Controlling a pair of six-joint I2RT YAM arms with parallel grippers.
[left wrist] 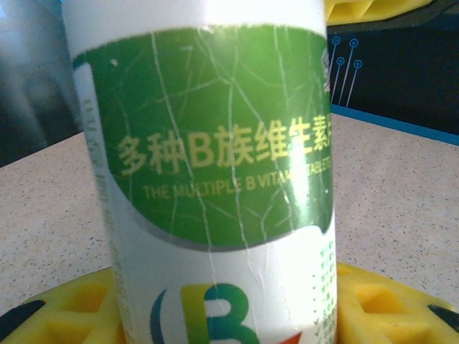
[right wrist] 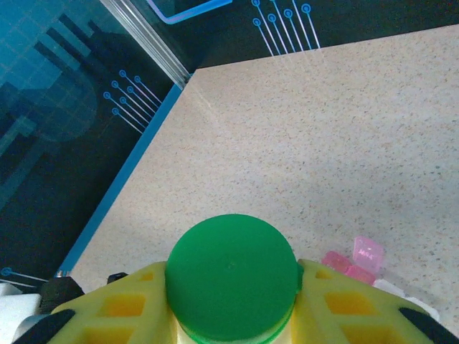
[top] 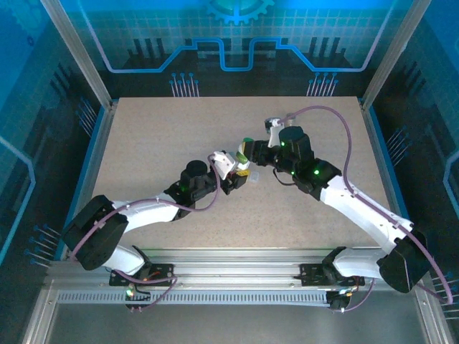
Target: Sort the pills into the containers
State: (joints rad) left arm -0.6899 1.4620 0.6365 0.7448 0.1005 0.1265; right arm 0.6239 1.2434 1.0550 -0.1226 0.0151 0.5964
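Observation:
A white container (left wrist: 215, 179) with a green label stands upright between my left gripper's yellow fingers (left wrist: 380, 301). My left gripper (left wrist: 222, 319) is shut on its lower body. In the right wrist view its green cap (right wrist: 231, 276) sits pinched between the yellow fingers (right wrist: 122, 308) of my right gripper (right wrist: 231, 308), which is shut on it from the right side. In the top view both grippers meet at the container (top: 244, 152) near the table's middle. Small pink translucent pieces (right wrist: 358, 258) lie on the table just right of the cap; I cannot tell whether they are pills or a vial.
The speckled beige table (top: 179, 129) spreads out on all sides of the grippers. A blue rim and an aluminium post (right wrist: 150, 43) bound its far left corner. Dark blue-patterned walls enclose the table.

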